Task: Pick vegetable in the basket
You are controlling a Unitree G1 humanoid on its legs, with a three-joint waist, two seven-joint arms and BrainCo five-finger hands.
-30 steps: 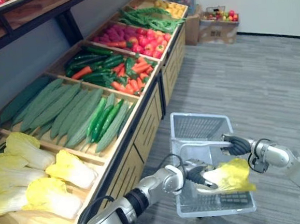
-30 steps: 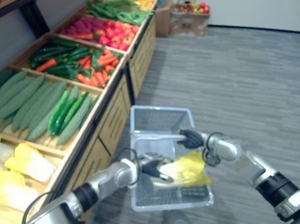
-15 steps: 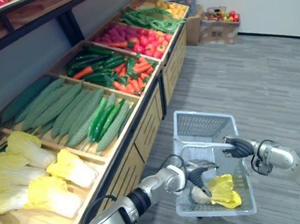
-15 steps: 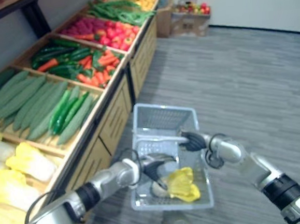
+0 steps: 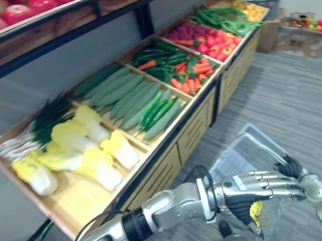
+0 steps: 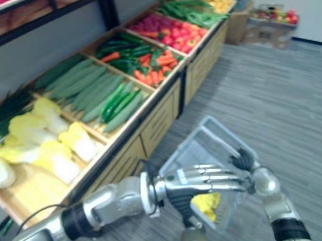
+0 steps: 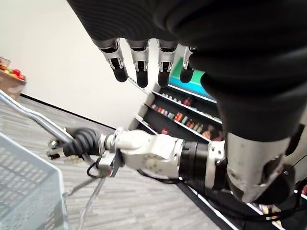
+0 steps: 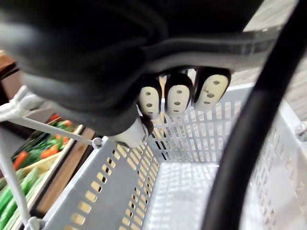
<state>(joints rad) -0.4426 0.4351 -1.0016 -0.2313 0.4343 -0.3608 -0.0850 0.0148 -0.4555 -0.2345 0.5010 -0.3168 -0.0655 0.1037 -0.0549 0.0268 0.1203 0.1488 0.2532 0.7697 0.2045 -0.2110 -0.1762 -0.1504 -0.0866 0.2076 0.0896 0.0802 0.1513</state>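
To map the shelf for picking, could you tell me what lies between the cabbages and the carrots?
A compartment of long green gourds lies between the cabbages and the carrots, shown in both eye views.

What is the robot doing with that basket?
The robot is shopping for vegetables. Its right hand grips the handle of a grey basket, and a yellow cabbage lies inside the basket. Its left hand hovers above the cabbage with straight fingers, holding nothing. More cabbages lie in the wooden stand beside it.
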